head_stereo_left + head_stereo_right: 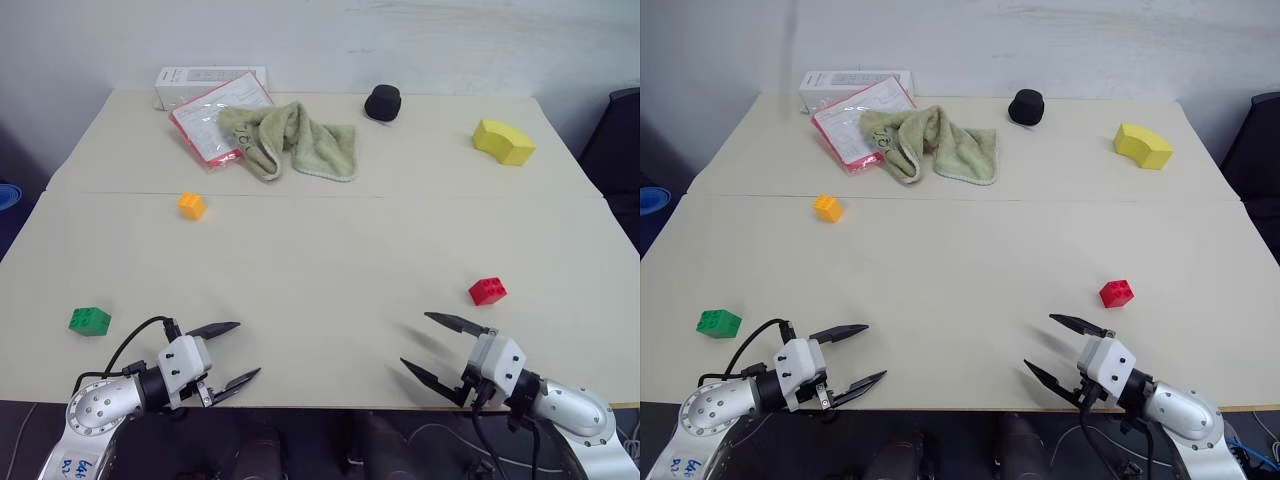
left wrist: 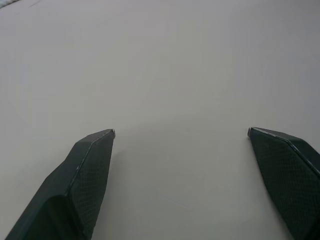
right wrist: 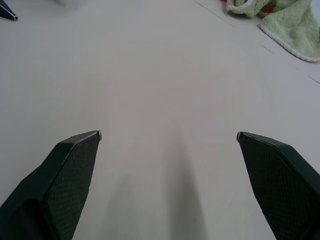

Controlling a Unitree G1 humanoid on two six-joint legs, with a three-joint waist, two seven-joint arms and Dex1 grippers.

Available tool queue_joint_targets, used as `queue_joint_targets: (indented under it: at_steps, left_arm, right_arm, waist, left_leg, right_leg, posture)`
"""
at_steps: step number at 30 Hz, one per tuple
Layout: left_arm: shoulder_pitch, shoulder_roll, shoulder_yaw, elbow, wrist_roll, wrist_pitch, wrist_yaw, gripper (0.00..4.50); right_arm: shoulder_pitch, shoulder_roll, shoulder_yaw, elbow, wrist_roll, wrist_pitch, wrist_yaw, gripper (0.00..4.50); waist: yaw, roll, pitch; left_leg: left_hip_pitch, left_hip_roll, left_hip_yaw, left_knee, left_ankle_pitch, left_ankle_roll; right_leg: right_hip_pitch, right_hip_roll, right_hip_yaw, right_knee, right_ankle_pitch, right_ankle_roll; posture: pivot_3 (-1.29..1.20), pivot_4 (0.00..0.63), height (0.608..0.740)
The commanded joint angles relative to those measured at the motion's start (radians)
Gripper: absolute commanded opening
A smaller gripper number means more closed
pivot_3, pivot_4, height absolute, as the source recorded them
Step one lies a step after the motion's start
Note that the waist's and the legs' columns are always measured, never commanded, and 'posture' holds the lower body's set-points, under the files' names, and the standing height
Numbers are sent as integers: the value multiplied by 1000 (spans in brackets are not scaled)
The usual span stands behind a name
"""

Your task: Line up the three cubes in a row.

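Three small studded cubes lie well apart on the pale surface (image 1: 330, 260): the orange cube (image 1: 191, 205) toward the far left, the green cube (image 1: 89, 321) near the left front edge, and the red cube (image 1: 487, 291) at the right (just beyond the right hand). The left hand (image 1: 233, 353) and right hand (image 1: 432, 345) hover over the front edge, both with fingers spread wide and empty.

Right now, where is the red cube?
In the head view, the red cube sits on the table's right side, just beyond the right gripper.
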Motion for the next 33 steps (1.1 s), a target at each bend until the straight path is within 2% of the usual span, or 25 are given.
queue_joint_targets:
  at_steps: [1, 4, 6, 9, 13, 18, 25, 33]
  left_arm:
    - [-22, -8, 10, -20, -69, 28, -20, 4483]
    - [-46, 12, -8, -47, -145, 109, -80, 4483]
    - [-87, 36, -51, -78, -203, 197, -143, 4483]
    - [-154, 29, -103, -83, -212, 222, -187, 4483]
    - [-244, -37, -166, -55, -191, 225, -178, 4483]
    - [-323, -144, -246, -13, -167, 221, -160, 4483]
    - [-376, -177, -275, 28, -154, 229, -173, 4483]
    - [-381, -179, -258, 50, -127, 205, -148, 4483]
  right_arm:
    - [36, 11, -7, -57, 10, -19, -15, 4500]
    - [106, 19, -51, -103, 32, -11, -40, 4500]
    - [216, 39, -134, -149, 54, -12, -75, 4500]
    - [356, 94, -234, -183, 67, -31, -122, 4500]
    - [500, 210, -305, -195, 40, -75, -201, 4500]
    - [580, 358, -295, -141, -5, -140, -285, 4500]
    - [524, 425, -257, -192, -8, -111, -369, 4500]
    - [216, 394, -153, -330, -48, 226, -522, 4500]
  waist:
    - [0, 0, 0]
    - [3, 0, 0]
    - [8, 1, 0]
    - [25, 1, -2]
    - [24, 5, -5]
    - [20, 12, -9]
    - [18, 13, -9]
    - [25, 13, -10]
  left_leg:
    - [0, 0, 0, 0, 0, 0]
    - [0, 0, 0, 0, 0, 0]
    - [0, 0, 0, 0, 0, 0]
    - [0, 0, 0, 1, 0, -1]
    - [0, 0, 0, 1, -1, -1]
    - [-1, 1, 2, 0, -1, -2]
    - [-1, 0, 2, 0, -1, -2]
    - [0, 0, 1, 1, 0, -3]
  right_leg:
    - [0, 0, 0, 0, 0, 0]
    - [0, 0, 0, 0, 0, 0]
    - [0, 0, 0, 1, 0, 0]
    - [0, 0, 0, 0, 0, 0]
    - [2, 0, 1, 0, 0, 0]
    - [2, 2, 3, 0, 0, -1]
    - [1, 2, 4, 0, -1, -1]
    - [-1, 3, 3, 3, -1, -1]
  posture:
    - [0, 150, 740]
    - [0, 150, 740]
    - [0, 150, 740]
    - [0, 150, 740]
    - [0, 150, 740]
    - [0, 150, 740]
    - [0, 150, 740]
    - [0, 150, 740]
